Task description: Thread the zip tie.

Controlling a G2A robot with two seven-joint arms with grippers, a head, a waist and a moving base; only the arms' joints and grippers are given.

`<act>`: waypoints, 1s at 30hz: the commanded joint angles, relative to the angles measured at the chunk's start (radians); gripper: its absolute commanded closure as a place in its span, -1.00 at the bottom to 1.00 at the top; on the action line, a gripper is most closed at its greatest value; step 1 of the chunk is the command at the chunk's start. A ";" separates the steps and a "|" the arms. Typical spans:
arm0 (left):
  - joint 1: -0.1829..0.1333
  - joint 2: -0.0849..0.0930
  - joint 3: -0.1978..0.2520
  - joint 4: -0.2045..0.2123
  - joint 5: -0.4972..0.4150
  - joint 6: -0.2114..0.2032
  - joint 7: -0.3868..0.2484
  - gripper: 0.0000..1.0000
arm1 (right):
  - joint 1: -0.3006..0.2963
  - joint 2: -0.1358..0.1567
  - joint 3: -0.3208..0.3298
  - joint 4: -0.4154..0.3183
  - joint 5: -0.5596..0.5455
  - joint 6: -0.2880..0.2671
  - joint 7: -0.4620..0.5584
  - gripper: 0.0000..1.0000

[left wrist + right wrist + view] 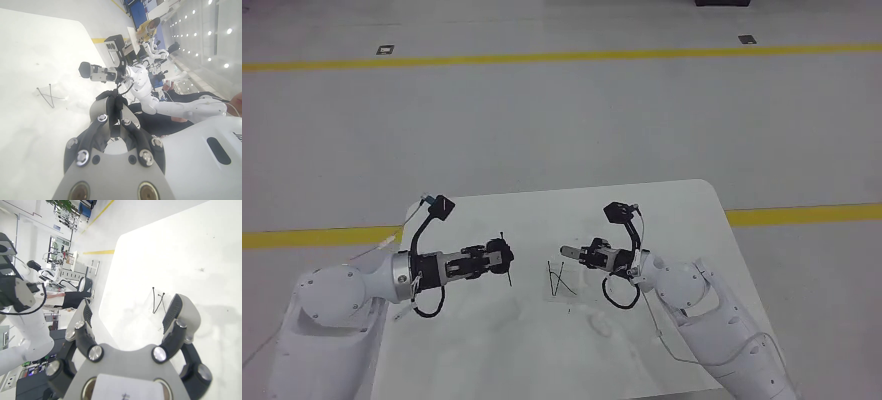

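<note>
Operating from a distance, I am watching the right gripper (130, 301) hanging well above the table (170, 247) with its ribbed fingers (171, 309) standing wide apart and nothing between them. The left gripper (111, 98) is hovering opposite it with its dark pads pressed together. In the top view a thin dark line is crossing that tip, and I cannot tell whether it is a tie being pinched or only something behind it.

Between the two tips the zip ties (560, 280) are lying flat on the white top, loose and untouched by either arm. They are thin black strips crossing one another in a narrow X. In the right wrist view the zip ties (157, 301) are showing through the gap of the open jaws, with their small square heads on the side away from the robot. Their long axes are running roughly away from the robot and back toward it, so across the line that joins the two grippers.

Seen from above, the right gripper (567, 251) is sitting just beside the far ends of the strips, while the left gripper (504, 258) is waiting farther off to the other side. I am judging the right arm the nearer one. To my eye its next move is calling for a drop toward the robot's side, with the jaws closing across a strip's width and not along its length. The crossing is looking like the risk, since a careless pinch may be gathering two ties at once.
</note>
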 commanded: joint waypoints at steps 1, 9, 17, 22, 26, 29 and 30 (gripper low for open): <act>0.013 0.004 -0.002 0.022 -0.004 -0.020 -0.004 1.00 | 0.000 0.000 0.000 0.000 0.000 0.000 0.000 -1.00; 0.030 0.013 0.026 0.103 -0.015 -0.086 0.029 1.00 | 0.000 0.000 0.000 0.000 0.000 0.000 0.000 -1.00; 0.030 0.013 0.026 0.103 -0.015 -0.086 0.029 1.00 | 0.073 -0.008 -0.107 -0.001 -0.107 0.142 0.158 -1.00; 0.030 0.013 0.026 0.103 -0.015 -0.086 0.029 1.00 | 0.174 -0.030 -0.198 0.046 -0.122 0.315 0.259 -1.00; 0.030 0.013 0.026 0.103 -0.015 -0.086 0.029 1.00 | 0.216 -0.050 -0.218 0.123 -0.119 0.315 0.267 -1.00; 0.030 0.013 0.026 0.103 -0.015 -0.086 0.029 1.00 | 0.232 -0.061 -0.227 0.149 -0.138 0.315 0.277 -1.00; 0.030 0.013 0.026 0.103 -0.015 -0.086 0.029 1.00 | 0.232 -0.061 -0.227 0.149 -0.138 0.315 0.277 -1.00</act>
